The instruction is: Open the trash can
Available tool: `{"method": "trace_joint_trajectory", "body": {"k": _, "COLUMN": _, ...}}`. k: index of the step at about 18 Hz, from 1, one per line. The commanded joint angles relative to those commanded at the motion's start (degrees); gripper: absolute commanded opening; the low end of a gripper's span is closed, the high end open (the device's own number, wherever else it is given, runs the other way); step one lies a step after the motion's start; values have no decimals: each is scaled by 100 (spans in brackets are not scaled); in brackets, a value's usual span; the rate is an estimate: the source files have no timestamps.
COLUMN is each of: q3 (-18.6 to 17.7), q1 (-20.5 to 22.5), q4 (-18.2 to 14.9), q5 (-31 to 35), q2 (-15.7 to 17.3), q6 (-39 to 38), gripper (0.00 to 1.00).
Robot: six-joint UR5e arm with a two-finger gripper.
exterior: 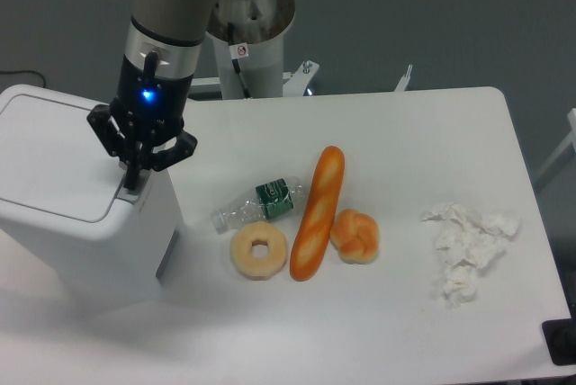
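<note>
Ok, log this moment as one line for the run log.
step: press tab | gripper: shut, tip on grey tab | trash can: lid down | table: bottle, donut, baguette, bun, tissue untouched
</note>
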Motion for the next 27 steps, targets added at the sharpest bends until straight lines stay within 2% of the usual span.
{"method": "trace_joint_trajectory", "body": {"k": 9, "q3": 17, "q1": 53, "q4": -9, "q5": -9, "q2": 62, "q6": 0, "gripper": 1}}
{"method": "trace_joint_trajectory", "body": {"k": 11, "q3": 70, "q1": 123, "q4": 0, "q5": -9, "q2": 62, "q6": 0, "gripper": 19}}
{"method": "trace_joint_trajectory", "body": {"k": 15, "q3": 97, "q1": 526, "q4": 9, "q5": 0, "q2": 53, "q6": 35, "gripper": 40}}
{"method": "trace_joint_trajectory", "body": {"k": 17, "q3": 97, "q1": 693, "q4": 26, "q5": 26, "q2": 18, "q6": 79, "gripper": 58}}
{"method": "trace_joint_trajectory", "body": {"k": 18, "q3": 97, "q1": 816, "q4": 44, "q5": 35, "q2": -8, "q6": 105, "gripper": 73}}
{"method": "trace_joint_trajectory", "body": {"k": 19, "q3": 97, "q1": 939, "q4": 44, "q5": 61, "q2": -17, "q6": 123, "gripper": 100}}
{"method": "trace_joint_trajectory", "body": {"k": 21, "q3": 53, "q1": 1133, "q4": 61, "q5": 88, "q2": -26, "q6": 158, "gripper": 100}}
{"method": "trace_joint_trajectory", "body": {"k": 23, "q3": 18, "q1": 1283, "q4": 62, "q5": 385, "q2": -70, "q6": 298, "gripper": 100}}
{"method": "trace_joint_trajectory", "body": {"k": 27, "q3": 0, "q1": 1599, "q4": 79, "q5": 1246, "q2": -324, "q6": 1280, "gripper": 100}}
